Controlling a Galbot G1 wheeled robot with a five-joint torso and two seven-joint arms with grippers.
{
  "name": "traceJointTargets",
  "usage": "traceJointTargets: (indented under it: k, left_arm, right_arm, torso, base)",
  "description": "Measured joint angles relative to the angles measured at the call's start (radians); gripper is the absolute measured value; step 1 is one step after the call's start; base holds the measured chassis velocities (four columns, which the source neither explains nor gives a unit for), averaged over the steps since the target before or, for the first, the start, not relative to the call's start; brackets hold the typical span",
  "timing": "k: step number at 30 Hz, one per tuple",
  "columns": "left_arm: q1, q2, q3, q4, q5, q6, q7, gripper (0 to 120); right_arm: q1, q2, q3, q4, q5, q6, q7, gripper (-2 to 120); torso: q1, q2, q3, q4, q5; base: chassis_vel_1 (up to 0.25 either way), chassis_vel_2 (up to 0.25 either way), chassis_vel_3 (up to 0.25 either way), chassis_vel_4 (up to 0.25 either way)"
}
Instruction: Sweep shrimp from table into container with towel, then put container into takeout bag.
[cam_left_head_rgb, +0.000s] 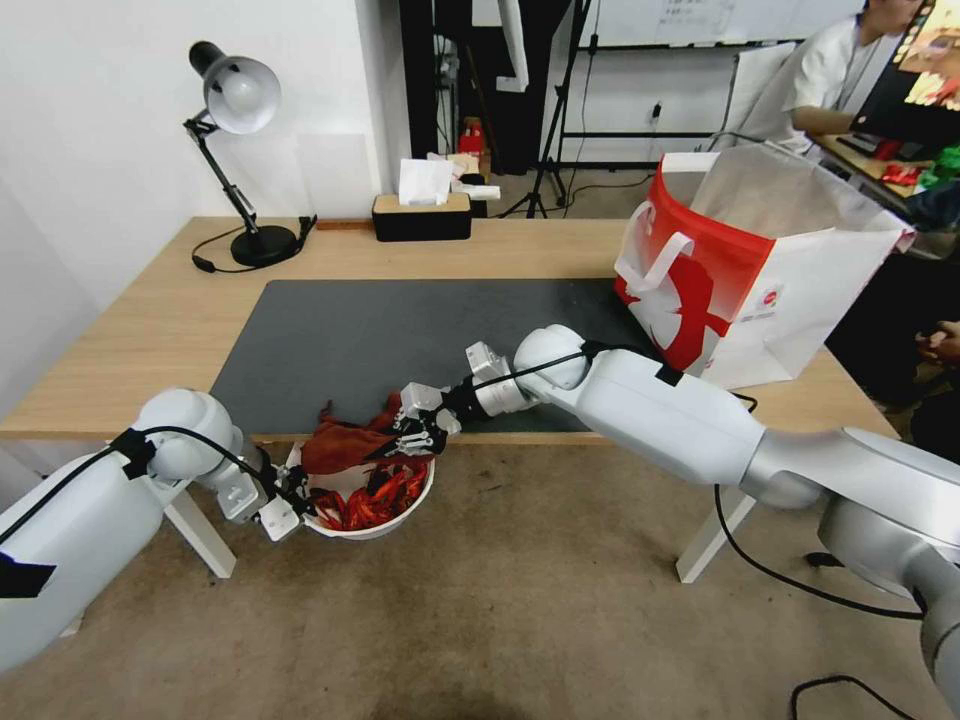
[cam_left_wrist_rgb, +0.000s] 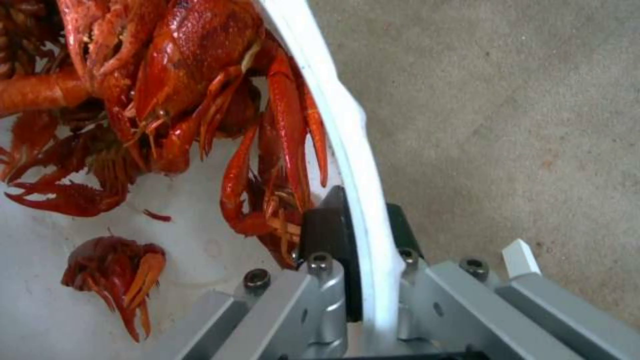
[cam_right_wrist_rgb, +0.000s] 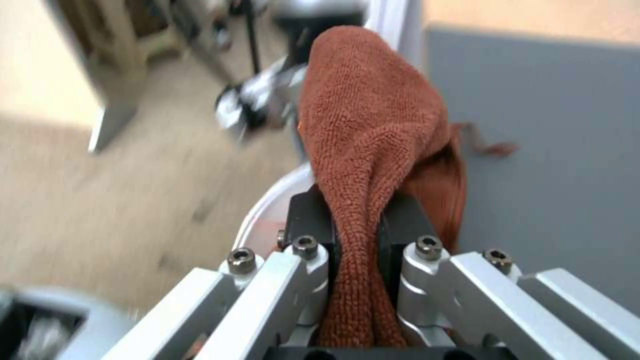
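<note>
The left gripper (cam_left_wrist_rgb: 363, 235) fingers pinch the rim of the container (cam_left_wrist_rgb: 333, 115) full of shrimp (cam_left_wrist_rgb: 187, 90). The right gripper (cam_right_wrist_rgb: 360, 225) fingers squeeze the towel (cam_right_wrist_rgb: 373, 125).

The dark mat (cam_left_head_rgb: 400, 330) lies bare and open to reach; the takeout bag (cam_left_head_rgb: 760, 270) blocks its right end; lamp (cam_left_head_rgb: 240, 150) and tissue box (cam_left_head_rgb: 421, 215) crowd the table's (cam_left_head_rgb: 150, 330) far edge

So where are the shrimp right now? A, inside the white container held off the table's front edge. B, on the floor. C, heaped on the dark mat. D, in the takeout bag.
A: the shrimp lie in the container, which the left gripper pinches by its rim below the table edge while the right gripper holds the towel.
</note>
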Motion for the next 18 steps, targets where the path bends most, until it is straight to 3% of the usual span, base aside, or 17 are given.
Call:
traceJointTargets:
  k: [7, 9, 10, 11, 12, 15, 16, 18]
  left_arm:
    - [0.007, 0.003, -0.003, -0.009, -0.002, 0.002, 0.0, 0]
    - [0.009, 0.003, -0.003, -0.014, -0.002, 0.002, 0.0, 0]
    - [0.009, 0.003, -0.003, -0.014, -0.002, 0.002, 0.0, 0]
    - [0.009, 0.003, -0.003, -0.018, -0.002, 0.002, 0.0, 0]
    - [0.009, 0.003, -0.003, -0.018, -0.002, 0.002, 0.0, 0]
    - [0.014, 0.006, -0.003, -0.031, -0.005, 0.003, 0.0, 0]
    - [0.014, 0.006, -0.003, -0.031, -0.005, 0.003, 0.0, 0]
    - [0.015, 0.011, -0.004, -0.035, -0.008, 0.003, 0.0, 0]
  right_arm:
    - [-0.02, -0.054, 0.144, 0.047, 0.122, -0.013, 0.115, 7]
    - [-0.028, -0.094, 0.179, 0.079, 0.162, -0.015, 0.257, 7]
    - [-0.028, -0.094, 0.179, 0.079, 0.162, -0.015, 0.257, 7]
    - [-0.04, -0.125, 0.192, 0.122, 0.197, -0.03, 0.42, 7]
    - [-0.04, -0.125, 0.192, 0.122, 0.197, -0.03, 0.42, 7]
    - [-0.105, -0.205, 0.212, 0.312, 0.408, -0.118, 0.876, 7]
    - [-0.105, -0.205, 0.212, 0.312, 0.408, -0.118, 0.876, 7]
    - [-0.149, -0.246, 0.234, 0.4, 0.484, -0.189, 1.177, 7]
  torso:
    - [0.0, 0.0, 0.0, 0.0001, 0.0001]
    - [0.0, 0.0, 0.0, 0.0, 0.0002]
    - [0.0, 0.0, 0.0, 0.0, 0.0002]
    - [0.0, 0.0, 0.0, -0.0001, 0.0002]
    - [0.0, 0.0, 0.0, -0.0001, 0.0002]
    - [0.0, 0.0, 0.0, -0.0002, 0.0003]
    - [0.0, 0.0, 0.0, -0.0002, 0.0003]
    - [0.0, 0.0, 0.0, 0.0, 0.0003]
  base:
    - [0.0, 0.0, 0.0, 0.0]
    - [0.0, 0.0, 0.0, 0.0]
    - [0.0, 0.0, 0.0, 0.0]
    - [0.0, 0.0, 0.0, 0.0]
    - [0.0, 0.0, 0.0, 0.0]
    - [0.0, 0.0, 0.0, 0.0]
    - [0.0, 0.0, 0.0, 0.0]
    - [0.0, 0.0, 0.0, 0.0]
